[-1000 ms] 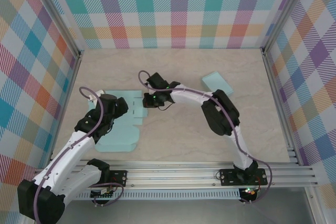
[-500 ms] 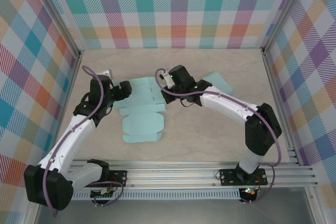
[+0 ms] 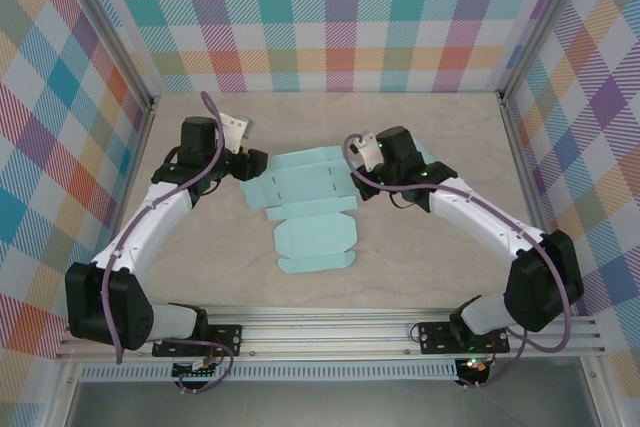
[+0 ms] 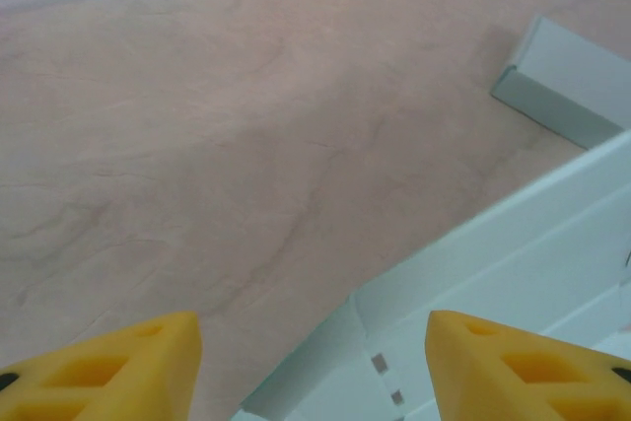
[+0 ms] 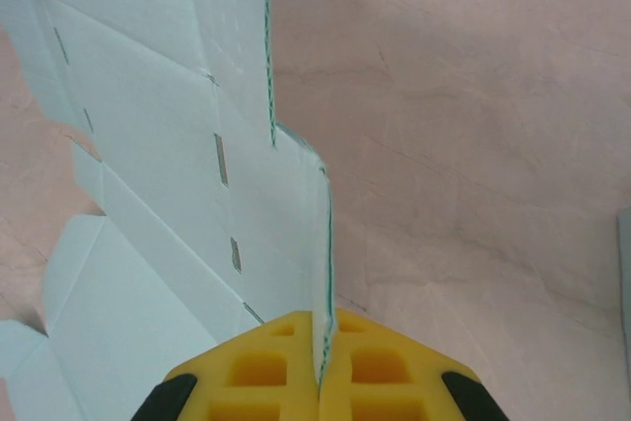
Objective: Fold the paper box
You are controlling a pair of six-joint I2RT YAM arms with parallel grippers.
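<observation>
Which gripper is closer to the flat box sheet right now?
Right. The right gripper clamps the sheet by its right edge; the left gripper sits at its left edge, jaws apart.

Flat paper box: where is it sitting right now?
Top view: the flat paper box lies mid-table, its right edge pinched in the right gripper, the open left gripper at its left edge.

Paper box (image 3: 310, 209) on table (image 3: 420, 267), left pincer (image 3: 251, 163) seemingly at its left, right pincer (image 3: 359, 179) right
</observation>
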